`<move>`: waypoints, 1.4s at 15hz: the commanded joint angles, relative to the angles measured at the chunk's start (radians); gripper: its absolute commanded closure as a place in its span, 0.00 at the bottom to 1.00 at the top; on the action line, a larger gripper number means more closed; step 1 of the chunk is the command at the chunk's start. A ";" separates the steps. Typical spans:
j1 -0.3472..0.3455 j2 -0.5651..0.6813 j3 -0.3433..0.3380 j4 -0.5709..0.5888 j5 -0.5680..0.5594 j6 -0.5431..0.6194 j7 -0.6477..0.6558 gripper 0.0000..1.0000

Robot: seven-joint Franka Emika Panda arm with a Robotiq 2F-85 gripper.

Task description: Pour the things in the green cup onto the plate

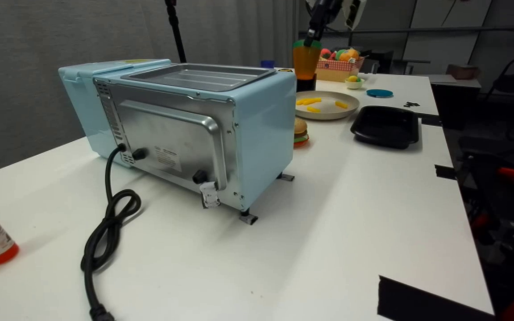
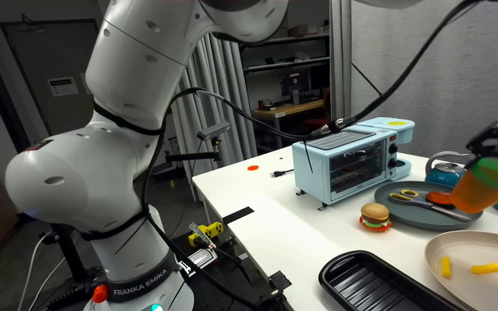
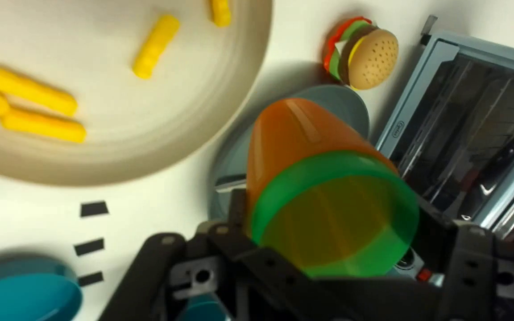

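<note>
The green cup [image 3: 310, 133], orange-bodied with a bright green rim, is held in the air beside the plate; it shows in both exterior views [image 1: 307, 62] [image 2: 480, 190]. In an exterior view it leans, its rim toward the upper right. My gripper [image 3: 333, 214] is shut on it, a finger on each side near the rim. No bits show inside the cup's opening. The round cream plate [image 3: 194, 149] lies on the table, also in both exterior views [image 1: 328, 117] [image 2: 435, 255]. Several yellow sticks, the things [image 3: 156, 46], lie spread on it, also in both exterior views [image 1: 312, 101] [image 2: 485, 268].
A grey plate [image 2: 422, 223] with scissors and a red disc lies below the cup. A toy burger [image 2: 375, 217], a light blue toaster oven [image 2: 314, 168] and a black tray [image 2: 361, 293] stand around. A teal kettle [image 2: 443, 173] and a fruit basket [image 1: 335, 71] stand farther off.
</note>
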 commanded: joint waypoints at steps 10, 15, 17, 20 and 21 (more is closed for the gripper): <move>0.293 -0.456 0.111 -0.330 -0.255 0.284 0.411 0.41; 0.286 -0.547 0.093 -0.567 -0.312 0.476 0.457 0.41; 0.275 -0.553 0.079 -0.640 -0.311 0.524 0.459 0.41; 0.255 -0.535 0.059 -0.722 -0.288 0.590 0.448 0.41; 0.248 -0.525 0.055 -0.739 -0.282 0.608 0.447 0.41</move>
